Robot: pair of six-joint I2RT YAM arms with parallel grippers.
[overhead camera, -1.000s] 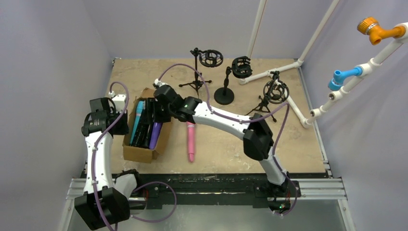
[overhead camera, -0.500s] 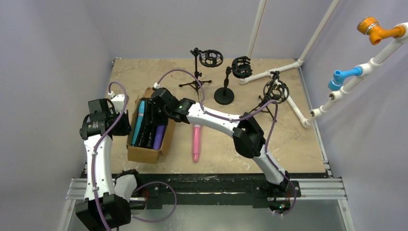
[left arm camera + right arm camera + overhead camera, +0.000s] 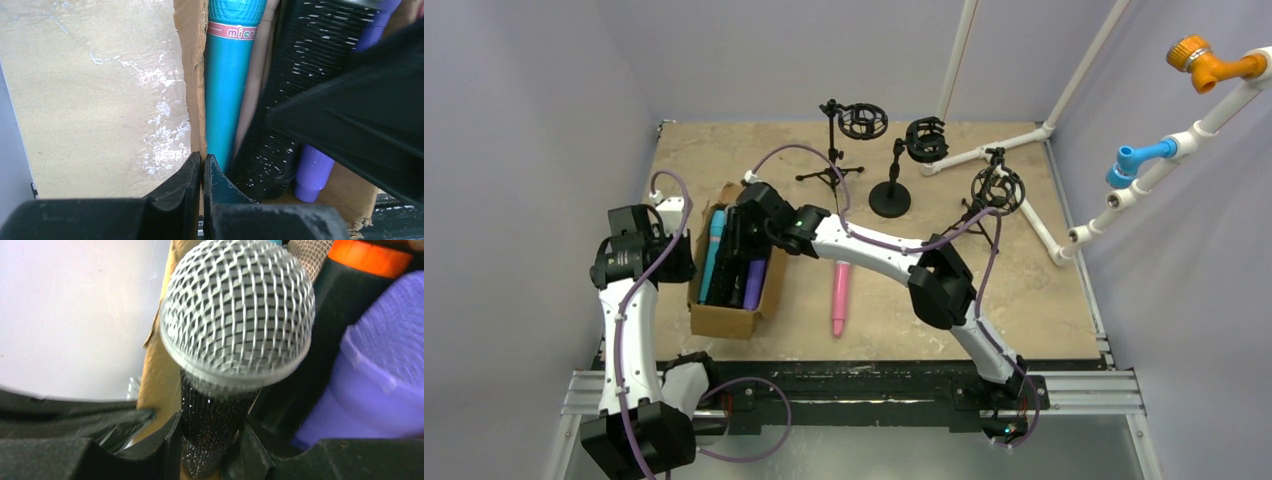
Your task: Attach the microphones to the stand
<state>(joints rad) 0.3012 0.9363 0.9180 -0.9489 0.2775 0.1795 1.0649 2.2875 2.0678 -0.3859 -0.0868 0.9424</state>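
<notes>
1. While three stands are rising at the far side of the table, namely the left stand, the middle stand and the right stand, each carrying a ring mount, six microphones are showing: five in the cardboard box and one outside it
2. The pink microphone is lying on the table, right of the box and apart from it
3. The teal microphone is lying along the box's left wall, while the purple microphone and the orange-banded black microphone are lying nearer the box's right wall
4. The right gripper is grasping the black glitter microphone inside the box by its sparkling handle, just below the rounded silver mesh head
5. The left gripper is pressing its jaws tight together at the box's left wall; I cannot tell whether cardboard is pinched between them
</notes>
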